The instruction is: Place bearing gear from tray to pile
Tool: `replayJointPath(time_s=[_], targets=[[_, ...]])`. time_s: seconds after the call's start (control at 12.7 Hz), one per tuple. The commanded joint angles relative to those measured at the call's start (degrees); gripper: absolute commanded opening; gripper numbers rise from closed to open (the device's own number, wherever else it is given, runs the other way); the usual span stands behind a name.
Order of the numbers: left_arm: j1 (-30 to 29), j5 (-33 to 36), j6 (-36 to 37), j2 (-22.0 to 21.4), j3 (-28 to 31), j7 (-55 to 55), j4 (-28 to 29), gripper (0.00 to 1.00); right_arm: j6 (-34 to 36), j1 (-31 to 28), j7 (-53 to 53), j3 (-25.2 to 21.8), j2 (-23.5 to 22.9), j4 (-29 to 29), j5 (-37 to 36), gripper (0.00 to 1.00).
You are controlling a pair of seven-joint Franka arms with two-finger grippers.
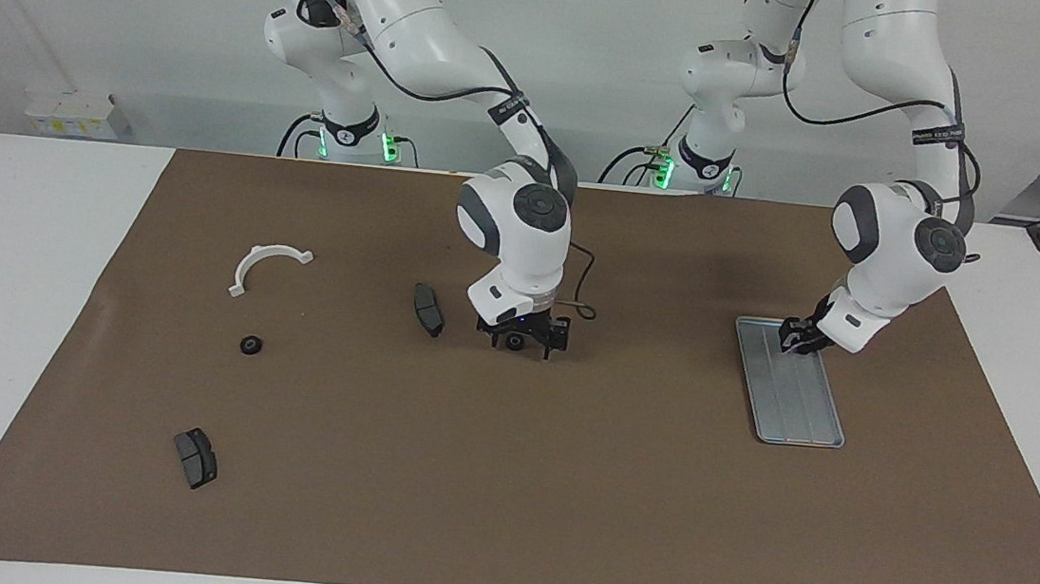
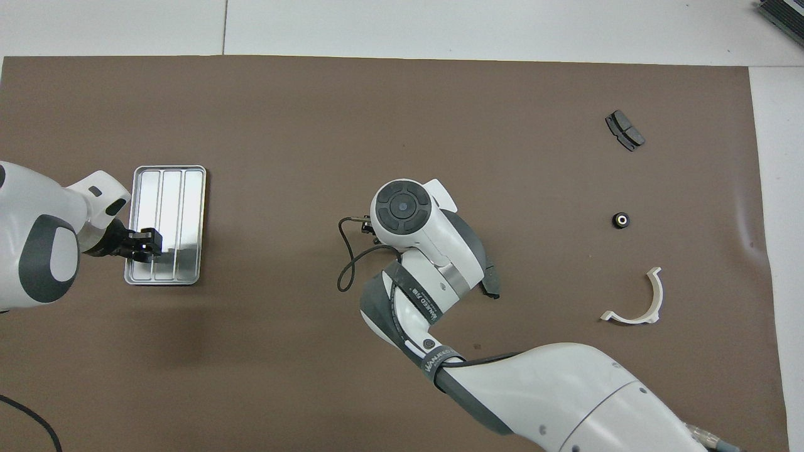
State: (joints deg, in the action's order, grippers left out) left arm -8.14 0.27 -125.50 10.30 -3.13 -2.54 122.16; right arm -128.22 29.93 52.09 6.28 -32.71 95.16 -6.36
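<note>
Left gripper [image 1: 798, 341] first: down at the end of the metal tray [image 1: 802, 410] nearer the robots, low over the ridged floor. Partly spread; cannot tell whether anything sits between the fingers. No gear to be seen on the tray in either view.

Right gripper [image 1: 522, 338]: low over the middle of the brown mat [image 1: 558, 487], fingers spread wide, straddling a small black bearing gear [image 1: 513, 342] without pinching it, near a dark brake pad [image 1: 428, 309]. Second bearing gear [image 1: 252, 344] lying in the pile, between the white half-ring bracket [image 1: 267, 266] and the second brake pad [image 1: 196, 457].

Handling, as a judgement only:
- Small, stiff and probably light.
- Round and smooth, so apt to roll or squirt out of a skewed pinch.
- Best taken across the outer rim, fingers straight down and centred.
- Little fear of crushing.

Facing view: gives each gripper's height above mat and tray, and the spread of the right fingers. Overhead view: hides the right gripper and its gear under that arm's own wrist. Shows instead the left gripper [image 2: 143, 245] over the tray's [image 2: 182, 188] outermost lane, on the left arm's side, and the pile parts well apart.
</note>
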Motion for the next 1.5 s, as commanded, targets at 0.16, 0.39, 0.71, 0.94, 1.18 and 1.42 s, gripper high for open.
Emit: replayJointPath(time_s=[0.16, 0.39, 0.71, 0.94, 1.18, 1.42], targets=[[-1.9, 1.0, -2.0, -2.7, -0.3, 2.4, 4.1, 0.58, -1.2, 0.0, 2.4, 0.2, 1.8, 2.8, -1.6, 0.82], [-1.8, 1.0, -3.1, -2.7, -0.4, 4.5, 4.8, 0.55, -1.6, 0.0, 2.5, 0.2, 1.7, 2.7, -1.6, 0.72], [-1.8, 1.0, -5.0, -2.6, -0.4, 5.3, 6.2, 0.47, -1.2, 0.0, 2.7, 0.2, 1.8, 2.5, -1.6, 0.22], [-1.6, 1.0, -5.2, -2.3, -0.4, 6.5, 6.2, 0.37, -1.4, -1.2, 2.5, 0.1, 3.1, 2.3, -1.5, 0.05], [-1.0, 1.0, -5.9, -1.9, -0.5, 8.0, 6.1, 0.27, -0.6, -5.5, 1.8, 0.2, 8.3, 4.7, -1.5, 0.0], [-0.8, 1.0, -5.7, -1.8, -0.5, 8.0, 5.6, 0.14, -0.6, -10.8, -4.9, 0.2, 16.0, 12.9, -0.8, 0.0]])
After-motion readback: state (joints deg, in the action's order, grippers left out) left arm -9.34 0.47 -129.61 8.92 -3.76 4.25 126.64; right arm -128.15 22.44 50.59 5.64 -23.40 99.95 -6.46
